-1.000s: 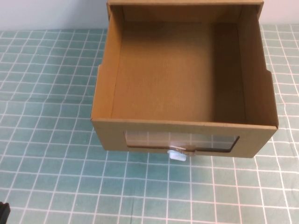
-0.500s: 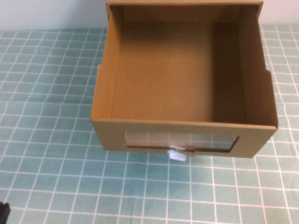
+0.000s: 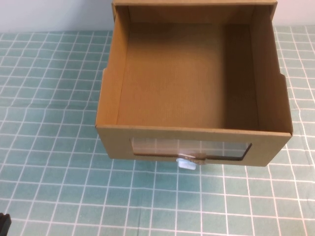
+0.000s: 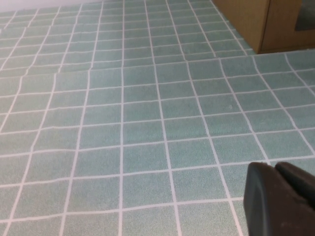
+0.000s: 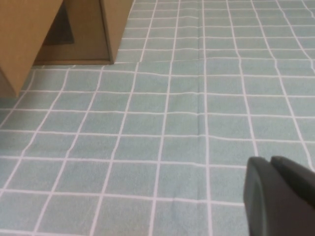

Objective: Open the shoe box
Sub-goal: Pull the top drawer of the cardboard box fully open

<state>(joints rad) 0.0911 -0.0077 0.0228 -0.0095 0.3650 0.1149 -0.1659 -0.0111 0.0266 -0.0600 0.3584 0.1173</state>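
**Shoe box stands open on the green mat, both grippers closed and clear of it**

The shoe box (image 3: 172, 73) sits at the middle and far side of the table, its drawer pulled toward the robot so the bare cardboard floor shows from above. The front wall has a clear window (image 3: 192, 148), with a small white pull tab (image 3: 187, 163) hanging at its lower edge. The box rests on a green mat (image 3: 49, 98) with a white grid.

The left gripper (image 4: 274, 169) hangs low over the mat, near and to the left of the box and well apart from it, its dark fingers pressed together on nothing. The right gripper (image 5: 271, 161) is also low over the mat, well apart from the box, closed and holding nothing.
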